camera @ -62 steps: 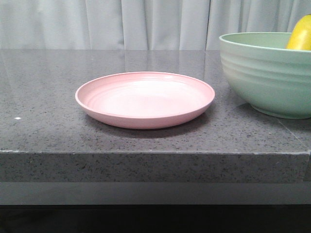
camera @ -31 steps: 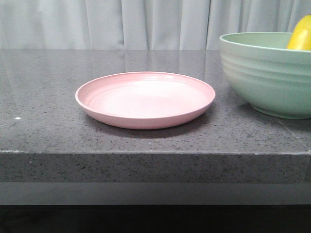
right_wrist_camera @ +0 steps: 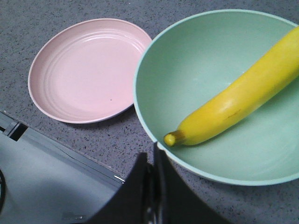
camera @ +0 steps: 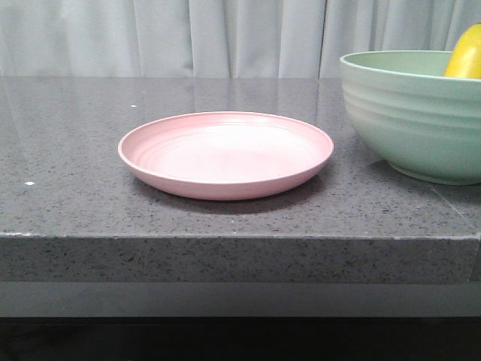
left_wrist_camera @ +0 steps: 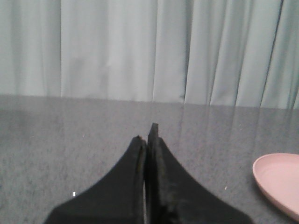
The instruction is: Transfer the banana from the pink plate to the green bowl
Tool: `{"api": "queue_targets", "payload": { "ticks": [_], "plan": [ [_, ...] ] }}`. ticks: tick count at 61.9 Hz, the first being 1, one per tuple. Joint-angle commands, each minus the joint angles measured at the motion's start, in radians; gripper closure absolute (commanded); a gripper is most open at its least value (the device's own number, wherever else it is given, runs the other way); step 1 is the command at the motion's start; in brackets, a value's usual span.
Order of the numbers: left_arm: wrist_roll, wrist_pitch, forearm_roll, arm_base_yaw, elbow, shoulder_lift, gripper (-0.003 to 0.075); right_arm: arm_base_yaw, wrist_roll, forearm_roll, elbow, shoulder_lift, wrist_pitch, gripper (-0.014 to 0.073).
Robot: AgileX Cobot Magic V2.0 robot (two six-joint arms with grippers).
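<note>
Left gripper [left_wrist_camera: 148,140] at lower centre of the left wrist view, black fingers pressed together, holding nothing, above the grey speckled countertop [camera: 68,150]. Pink plate [camera: 225,154] in the middle of the front view, bare inside, flat on the stone. Green bowl [camera: 413,113] at the right edge, near the plate but apart. Banana [right_wrist_camera: 243,91] lying inside the bowl, stem end low, other end leaning up on the wall. Right gripper [right_wrist_camera: 152,161] closed and empty, over the bowl rim.
</note>
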Motion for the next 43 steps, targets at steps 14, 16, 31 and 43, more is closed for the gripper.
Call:
{"api": "queue_targets", "payload": {
  "ticks": [14, 16, 31, 43],
  "plan": [
    [-0.440, -0.082, 0.326, 0.002, 0.056, -0.020, 0.0741, -0.001, -0.005, 0.031, -0.026, -0.003, -0.047, 0.0664],
    [-0.440, -0.105, 0.326, 0.002, 0.073, -0.020, 0.0741, -0.001, -0.005, 0.031, -0.026, -0.003, -0.047, 0.0664],
    [-0.440, -0.180, 0.366, -0.031, 0.177, -0.020, 0.0741, -0.001, -0.005, 0.031, -0.026, -0.003, -0.047, 0.0664],
    [-0.440, -0.169, 0.391, -0.070, 0.177, -0.020, 0.0741, -0.001, -0.005, 0.031, -0.026, -0.003, -0.047, 0.0664]
  ]
}}
